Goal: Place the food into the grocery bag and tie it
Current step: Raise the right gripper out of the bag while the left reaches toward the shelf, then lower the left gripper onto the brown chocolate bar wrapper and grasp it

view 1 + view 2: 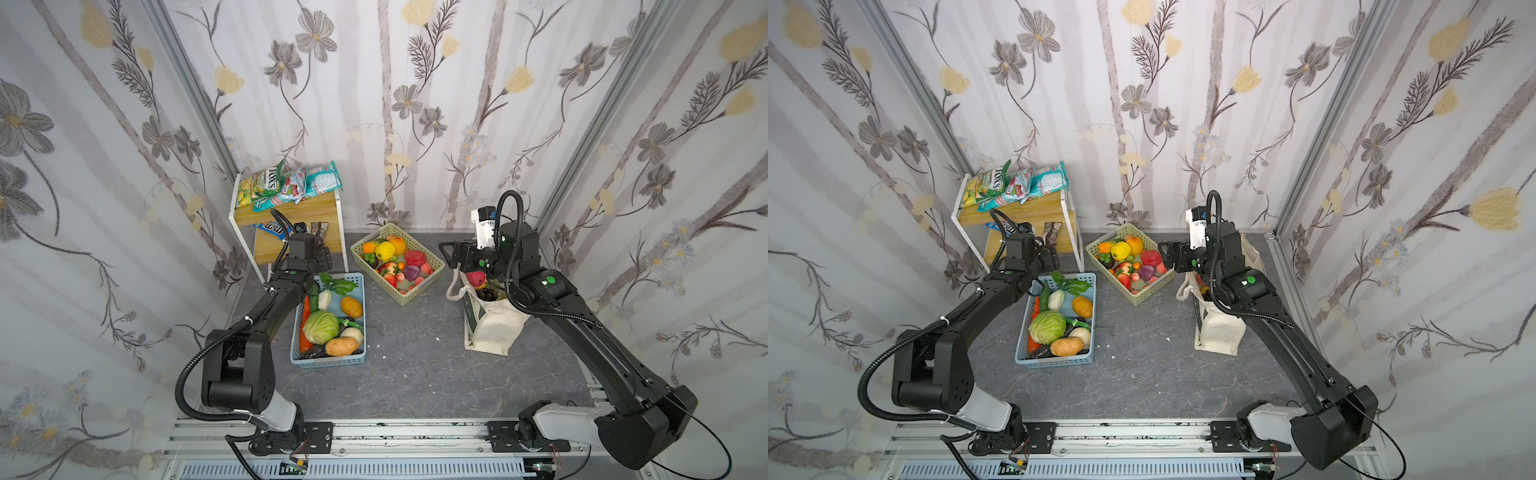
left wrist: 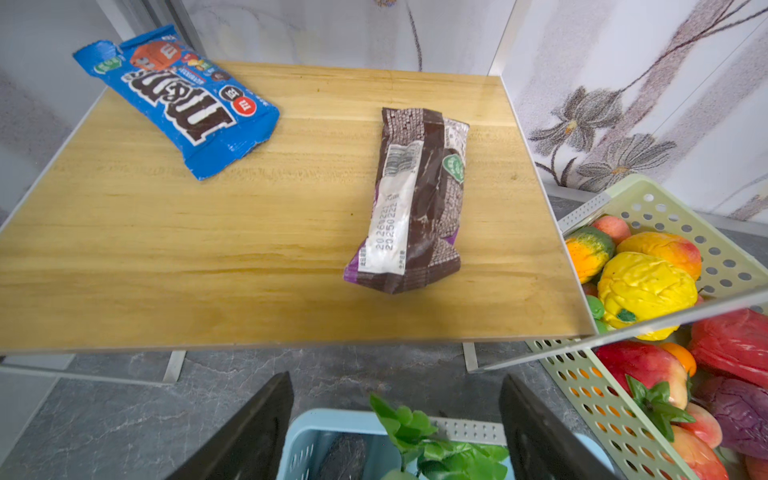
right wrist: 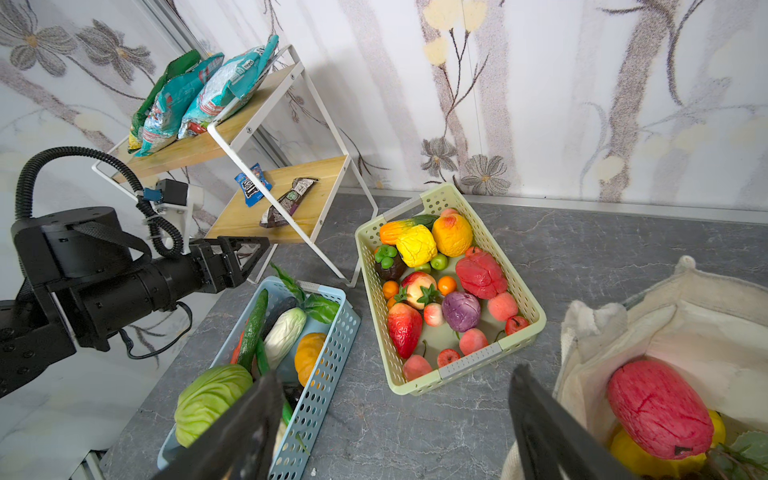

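The cream grocery bag (image 1: 494, 328) (image 1: 1219, 332) stands open at the right, holding a pink-red fruit (image 3: 660, 409), a yellow fruit (image 3: 636, 457) and dark grapes (image 1: 486, 294). My right gripper (image 3: 397, 374) (image 1: 446, 253) hovers open and empty just left of the bag's mouth. A brown bar wrapper (image 2: 415, 199) (image 3: 289, 201) lies on the lower shelf board (image 2: 208, 249) beside a blue M&M's packet (image 2: 183, 99). My left gripper (image 2: 395, 386) (image 1: 322, 251) is open and empty, short of the shelf's front edge and in line with the wrapper. The FOX'S packet (image 1: 262, 185) sits on the top shelf.
A white-framed two-tier wooden shelf (image 1: 299, 205) stands in the back left corner. A beige lattice basket (image 1: 417, 243) of toy fruit sits at the back middle. A light blue basket (image 1: 328, 361) of toy vegetables lies under the left forearm. Papered walls close in on three sides.
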You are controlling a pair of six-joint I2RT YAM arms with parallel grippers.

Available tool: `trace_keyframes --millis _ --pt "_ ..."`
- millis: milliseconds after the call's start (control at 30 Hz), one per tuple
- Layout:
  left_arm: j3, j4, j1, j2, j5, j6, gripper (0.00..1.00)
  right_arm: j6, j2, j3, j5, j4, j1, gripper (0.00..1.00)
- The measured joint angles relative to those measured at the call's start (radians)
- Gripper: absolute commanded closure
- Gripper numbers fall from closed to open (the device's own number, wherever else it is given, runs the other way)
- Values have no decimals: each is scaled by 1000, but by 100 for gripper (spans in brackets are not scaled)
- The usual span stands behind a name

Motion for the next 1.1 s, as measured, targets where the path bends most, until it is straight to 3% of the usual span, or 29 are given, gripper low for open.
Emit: trace_keyframes --millis 533,1100 --pt "84 57 5 114 3 77 18 0 8 3 9 0 18 16" --pt "-17 93 72 -22 -28 72 18 4 25 1 12 7 38 16"
